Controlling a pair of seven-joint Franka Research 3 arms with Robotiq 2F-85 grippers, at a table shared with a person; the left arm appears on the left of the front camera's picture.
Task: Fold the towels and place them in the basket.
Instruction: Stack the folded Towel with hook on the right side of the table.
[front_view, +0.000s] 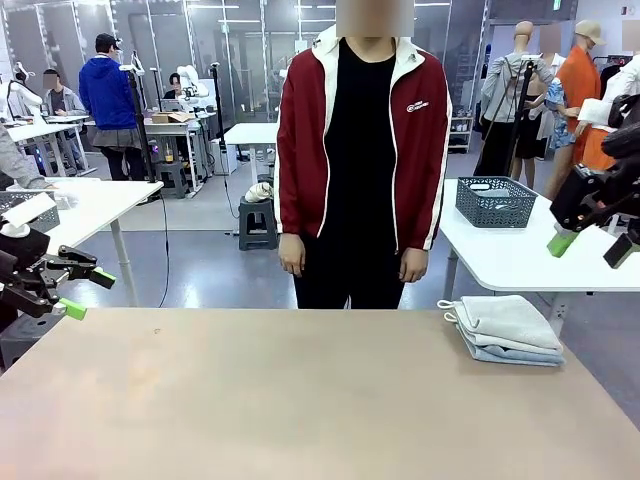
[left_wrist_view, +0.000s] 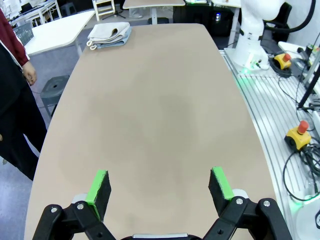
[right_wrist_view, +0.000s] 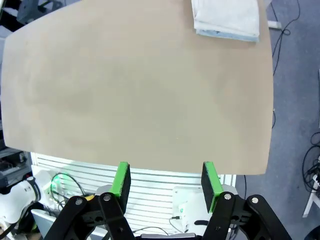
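Two folded towels lie stacked at the table's far right corner, the cream-white one (front_view: 505, 320) on top of the pale blue one (front_view: 520, 354). The stack (left_wrist_view: 110, 34) also lies far off in the left wrist view and at the top edge (right_wrist_view: 227, 17) of the right wrist view. The dark grey mesh basket (front_view: 497, 201) stands on a white side table behind the stack. My left gripper (front_view: 88, 294) hovers open at the table's left edge, its fingers (left_wrist_view: 98, 187) holding nothing. My right gripper (front_view: 590, 247) hangs open high at the right, its pads (right_wrist_view: 121, 180) apart and empty.
A person in a red jacket (front_view: 362, 150) stands at the far edge, hands down. The tan table (front_view: 300, 400) stretches bare between both arms. The white side table (front_view: 520, 255) stands at the far right. Cables and an emergency button (left_wrist_view: 300, 135) lie beside the table.
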